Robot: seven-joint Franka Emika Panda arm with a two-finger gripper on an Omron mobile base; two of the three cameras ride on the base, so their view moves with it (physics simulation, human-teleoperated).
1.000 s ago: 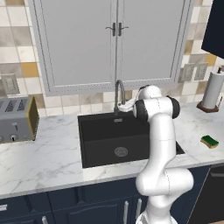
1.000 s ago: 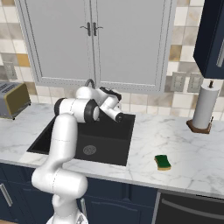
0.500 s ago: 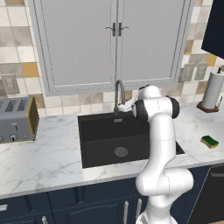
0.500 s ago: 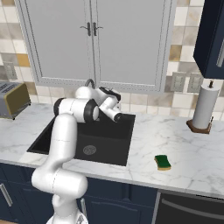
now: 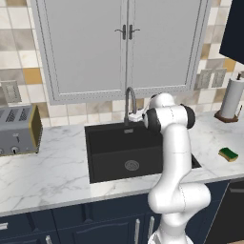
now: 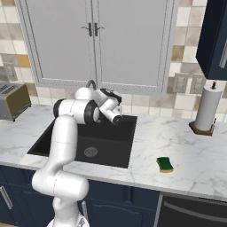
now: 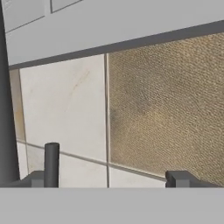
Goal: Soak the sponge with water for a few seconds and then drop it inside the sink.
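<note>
A white arm rises over a white marble table [image 5: 47, 171] in a rendered kitchen, with nearly all of the sponge-soaking job apparently ahead of it. Nearest the cameras on the right side of the table, the sponge [image 6: 166, 164] lies flat with its green scouring layer up, well apart from the arm and untouched; the left base view shows it [image 5: 228, 154] near the table's front edge, between the sink and the paper towel roll [image 6: 206, 107]. Beyond the front edge, the black sink [image 5: 112, 157] sits dry, its round grey drain [image 5: 131, 165] bare, and no water is seen falling from the faucet [image 5: 130, 99]. The gripper [image 6: 116, 118] hangs over the back of the basin beside the faucet. In the hand view its fingers [image 7: 177, 178] stand spread apart with nothing between them, facing the tiled backsplash [image 7: 162, 109], with a short dark lever [image 7: 51, 164] just by the left tip and a dark upright post at the frame's left edge. Judged from this, the arm is working at the tap to start the flow. Fetching the sponge, holding it under the stream and dropping it in the sink all remain. A grey toaster [image 5: 16, 129] stands at far left below the closed cabinets [image 5: 124, 43].
</note>
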